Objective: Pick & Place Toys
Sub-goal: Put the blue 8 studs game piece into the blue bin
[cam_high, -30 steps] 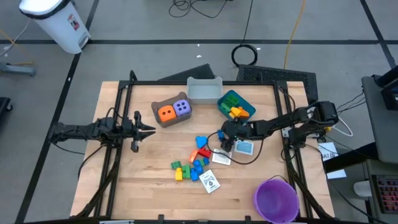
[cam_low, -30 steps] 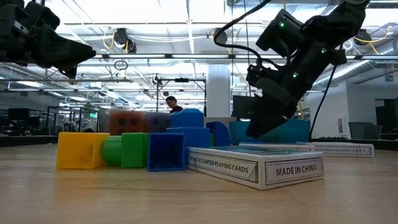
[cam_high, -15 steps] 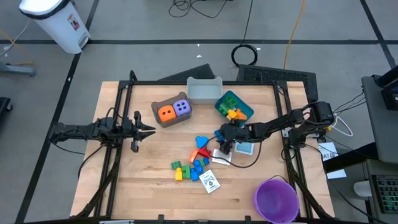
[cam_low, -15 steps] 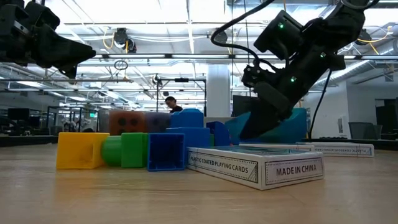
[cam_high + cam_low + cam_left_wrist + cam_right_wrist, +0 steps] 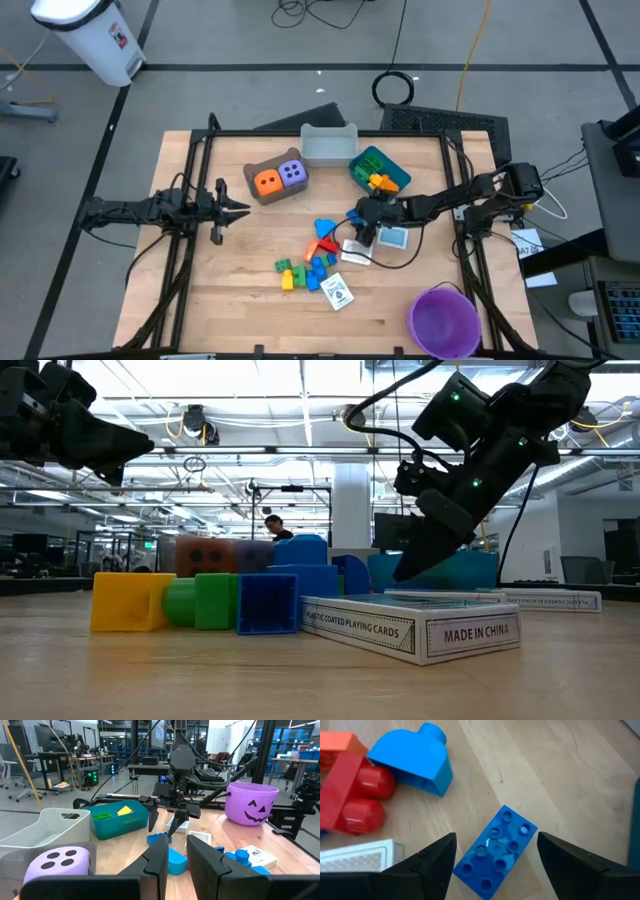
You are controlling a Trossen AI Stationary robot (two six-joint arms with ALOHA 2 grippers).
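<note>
Right gripper (image 5: pixel 492 852) is spread wide and grasping nothing, fingers straddling a blue brick (image 5: pixel 495 851) flat on the table; the right wrist view shows that brick, with a rounded blue piece (image 5: pixel 415 757) and a red brick (image 5: pixel 355 797) beside it. High view shows part of it at the gripper's left and places the spot mid-table, between the teal bin (image 5: pixel 378 168) and the brick pile (image 5: pixel 305 268), with both dice (image 5: pixel 279 178) in the brown bin. Left gripper (image 5: pixel 240 209) waits at table's left, fingers near-closed on nothing in the left wrist view (image 5: pixel 175 857).

Open-plan robotics lab: desks with monitors (image 5: pixel 75 755), ceiling strip lights (image 5: pixel 250 405)
</note>
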